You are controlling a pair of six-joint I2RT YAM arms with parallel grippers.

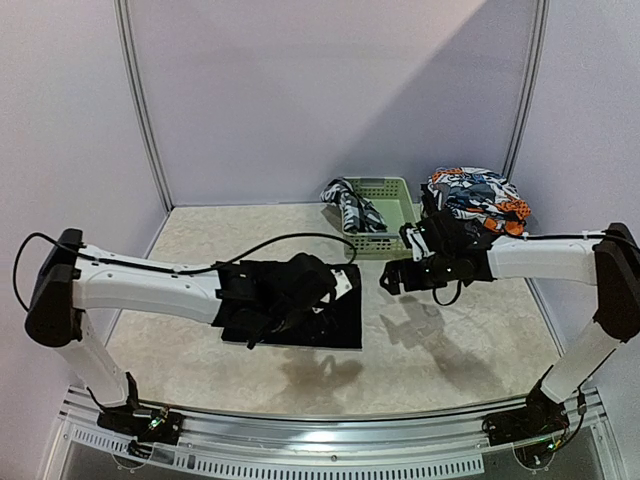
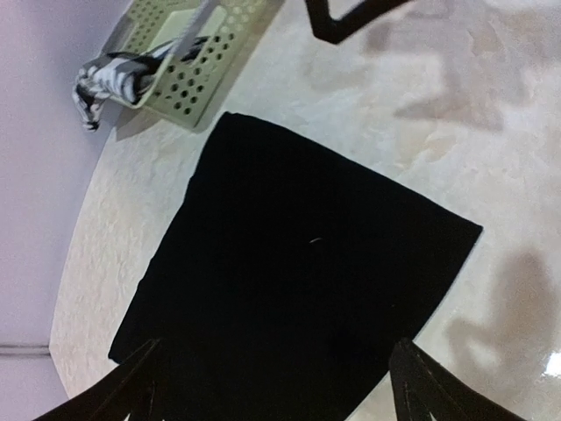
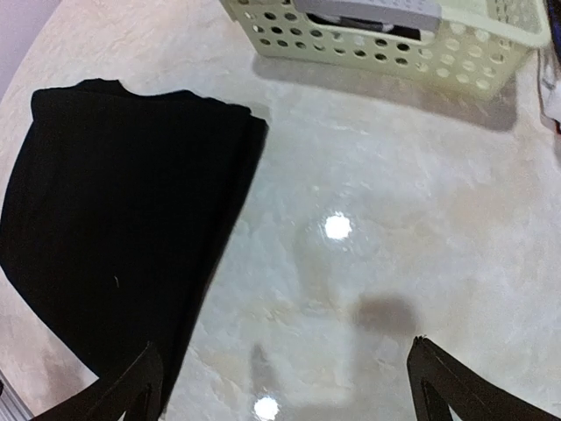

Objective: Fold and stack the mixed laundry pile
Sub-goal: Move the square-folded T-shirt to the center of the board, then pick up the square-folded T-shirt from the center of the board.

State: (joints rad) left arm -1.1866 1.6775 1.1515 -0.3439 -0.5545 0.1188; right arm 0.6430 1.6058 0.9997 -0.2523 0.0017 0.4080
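Pale mottled table [image 1: 450, 350], glossy enough to throw back lamp glare in the right wrist view.

Two white arms reaching in from the near edge. Left arm [image 1: 140, 285] stretched toward the near-left of the basket, right arm [image 1: 540, 260] toward its near side.

Large plain black cloth [image 1: 335, 325] flat on the table, near and to the left of the basket, one corner close to it. Roughly rectangular, edges straight, a doubled layer visible along the side facing the basket in the right wrist view [image 3: 114, 228]. Middle hidden under the left arm from above; smooth and unwrinkled in the left wrist view [image 2: 298, 281].

Pale green slotted basket [image 1: 385, 245] toward the far right of the table.

Orange-blue-white printed pieces [image 1: 475, 195] heaped just beside the basket's right wall, partly behind the right wrist.

Black-and-white patterned garment [image 1: 350, 205] draped over the basket's left rim, part inside, part hanging outside [image 2: 114, 79].

Left pincer [image 2: 276, 346] above the black cloth, on the basket's near-left, fingers spread wide, gripping nothing.

Right pincer [image 3: 285, 344] over bare table between the cloth's edge and the basket's near wall [image 3: 394, 53], fingers likewise wide apart and empty.
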